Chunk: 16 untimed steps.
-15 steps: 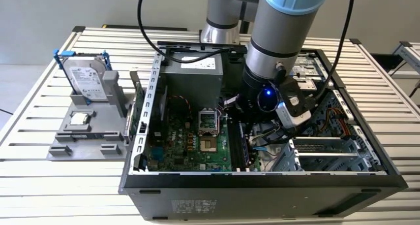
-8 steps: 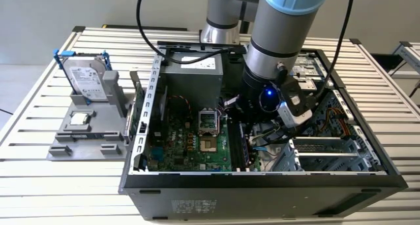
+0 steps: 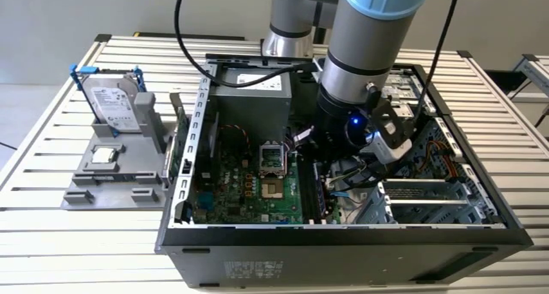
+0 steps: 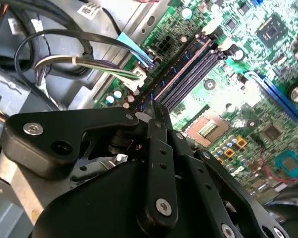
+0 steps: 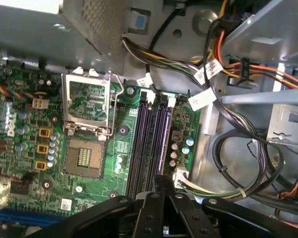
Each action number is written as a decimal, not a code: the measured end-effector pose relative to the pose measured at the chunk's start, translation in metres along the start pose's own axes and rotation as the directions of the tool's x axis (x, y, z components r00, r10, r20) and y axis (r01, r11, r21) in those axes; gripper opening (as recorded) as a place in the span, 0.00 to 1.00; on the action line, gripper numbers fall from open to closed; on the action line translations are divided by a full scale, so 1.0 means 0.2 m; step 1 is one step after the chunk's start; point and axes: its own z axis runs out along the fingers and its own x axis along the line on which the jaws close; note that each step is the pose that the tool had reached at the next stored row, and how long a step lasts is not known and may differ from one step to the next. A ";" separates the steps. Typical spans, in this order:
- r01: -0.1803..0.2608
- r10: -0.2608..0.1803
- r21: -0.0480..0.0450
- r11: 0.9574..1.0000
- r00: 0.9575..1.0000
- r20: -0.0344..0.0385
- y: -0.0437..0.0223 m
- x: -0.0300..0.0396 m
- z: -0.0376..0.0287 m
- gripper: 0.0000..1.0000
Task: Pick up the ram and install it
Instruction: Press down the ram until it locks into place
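- Slatted metal table (image 3: 51, 146) carries an open computer case (image 3: 343, 236).
- Gripper (image 5: 161, 181) hangs over the memory slots (image 5: 149, 139), fingers closed and empty.
- Ram (image 3: 180, 146) apparently stands in the grey holder (image 3: 112, 184) beside the case.
- White cable labels (image 5: 201, 99) are unreadable.

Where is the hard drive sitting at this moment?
In the exterior view, the hard drive stands upright at the back of the grey stand, on the exterior view's left. It is outside the open computer case, behind the processor chip.

Matt black plastic pincer (image 4: 154, 106); glossy green circuit board (image 5: 114, 163) with dark plastic slots (image 5: 149, 144); bare grey sheet-metal case (image 3: 343, 233) — dull, smooth — on a ribbed pale metal table (image 3: 77, 229).
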 end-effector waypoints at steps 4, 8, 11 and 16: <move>0.057 -0.057 0.000 0.998 0.998 0.001 0.000 0.000 0.000 0.00; 0.121 -0.121 -0.001 0.993 0.993 0.002 0.000 0.000 0.000 0.00; 0.174 -0.174 -0.001 0.985 0.985 0.003 0.000 0.000 0.000 0.00; 0.263 -0.263 -0.002 0.965 0.965 0.005 0.001 0.000 0.000 0.00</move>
